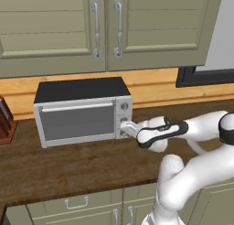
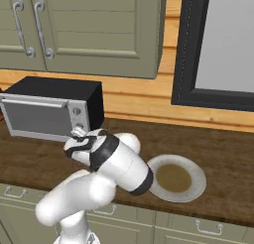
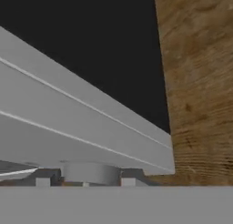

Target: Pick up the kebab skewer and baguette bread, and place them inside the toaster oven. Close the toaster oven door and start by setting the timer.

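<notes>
The boxy silver-grey toaster oven [image 1: 82,110] with its black top stands on the brown wooden worktop [image 1: 68,167], back against the light wooden wall panel, beneath the olive-green wall cupboards [image 1: 105,27] with their curved silver handles; its grey glass-fronted door [image 1: 77,121], framed in silver with a bar handle along the upper edge, stands shut and upright; on the narrow panel to the right of the door sit the round silver knobs [image 1: 124,106], one above another; the claw [image 1: 126,126] reaches in level from the right and meets that panel at the lowest knob, its fingers on either side of it and partly closed, though whether they press the knob I cannot tell from the base views; in the hand view a round grey knob [image 3: 90,172] shows between the two finger tips [image 3: 43,181] at the bottom, with the oven's grey face slanting above it, the black side beyond and the wooden worktop to the right; the kebab skewer and the baguette bread cannot be made out behind the grey glass; further out, a round grey plate [image 2: 176,178] with a brown centre lies on the worktop right of the oven, well apart from it; a dark-framed window [image 2: 218,49] is above it; a reddish-brown knife block [image 1: 5,123] stands at the worktop's left edge.
</notes>
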Robot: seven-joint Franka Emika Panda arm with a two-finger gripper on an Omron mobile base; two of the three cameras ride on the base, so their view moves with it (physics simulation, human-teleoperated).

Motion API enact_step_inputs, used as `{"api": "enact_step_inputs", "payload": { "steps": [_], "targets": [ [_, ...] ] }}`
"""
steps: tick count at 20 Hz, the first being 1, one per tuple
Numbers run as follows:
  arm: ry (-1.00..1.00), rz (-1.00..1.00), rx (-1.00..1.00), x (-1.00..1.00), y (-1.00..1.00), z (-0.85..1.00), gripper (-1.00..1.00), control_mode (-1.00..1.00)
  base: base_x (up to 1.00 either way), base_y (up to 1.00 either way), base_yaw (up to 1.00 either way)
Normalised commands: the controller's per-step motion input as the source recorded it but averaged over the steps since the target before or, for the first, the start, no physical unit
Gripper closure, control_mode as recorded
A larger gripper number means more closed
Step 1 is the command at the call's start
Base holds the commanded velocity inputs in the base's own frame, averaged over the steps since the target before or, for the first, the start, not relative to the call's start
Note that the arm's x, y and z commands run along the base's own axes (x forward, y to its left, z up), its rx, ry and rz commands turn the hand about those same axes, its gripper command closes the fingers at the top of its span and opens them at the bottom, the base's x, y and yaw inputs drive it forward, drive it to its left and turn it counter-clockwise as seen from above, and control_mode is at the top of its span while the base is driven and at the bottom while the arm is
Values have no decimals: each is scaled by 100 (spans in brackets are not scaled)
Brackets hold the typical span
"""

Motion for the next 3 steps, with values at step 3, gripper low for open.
{"api": "enact_step_inputs", "payload": {
  "steps": [3],
  "targets": [
    [0,7,23,0,-50,-18,100,-100,0,0,0]
  ]
}}
